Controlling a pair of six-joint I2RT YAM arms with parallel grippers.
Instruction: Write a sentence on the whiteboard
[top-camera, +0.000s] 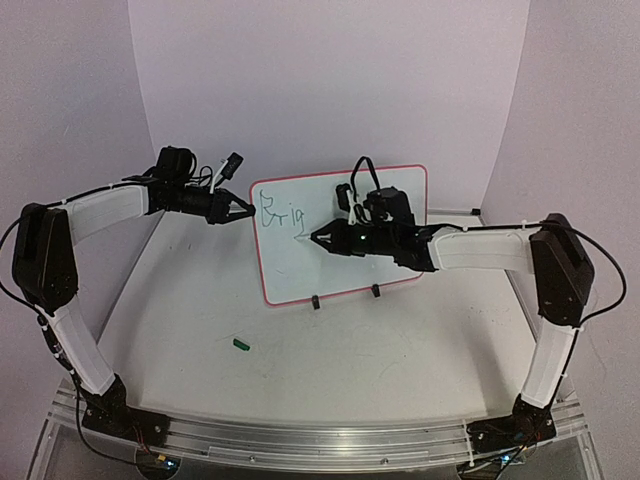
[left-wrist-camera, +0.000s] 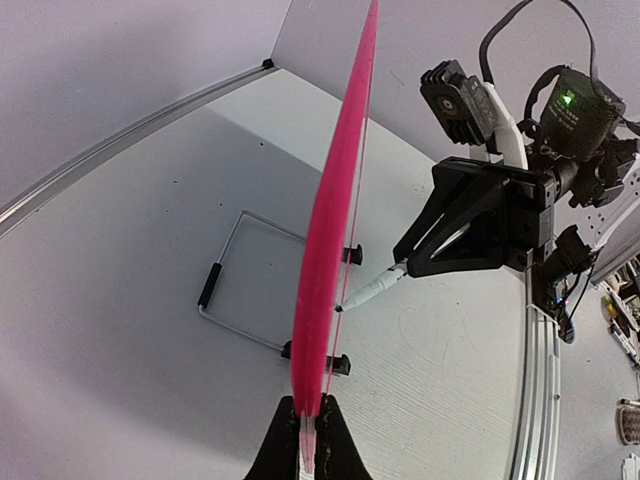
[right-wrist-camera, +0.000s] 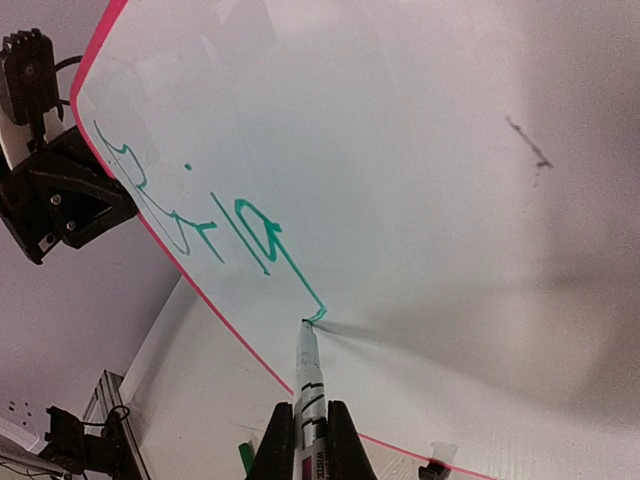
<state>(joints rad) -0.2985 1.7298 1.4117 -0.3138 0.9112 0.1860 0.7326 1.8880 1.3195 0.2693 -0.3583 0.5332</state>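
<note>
Top external view: the whiteboard (top-camera: 290, 275) is standing upright on the table (top-camera: 400, 345). The left gripper (top-camera: 247, 209) is clamping its left rim. The right gripper (top-camera: 320, 238) is pinching a marker (right-wrist-camera: 308, 378), whose tip is touching the board at the end of the green lettering (top-camera: 282, 213).

We can read only one piece of writing. On the whiteboard (top-camera: 290, 265) there are green handwritten letters (top-camera: 281, 214) near its upper left corner, and to us they look like "Brig", though the second letter is not very clear. In the right wrist view these letters appear turned sideways. The marker (right-wrist-camera: 308, 375) carries a small printed label (right-wrist-camera: 312, 462), but we cannot read it. A short dark stroke (right-wrist-camera: 528, 143) elsewhere on the whiteboard forms no letter.
</note>
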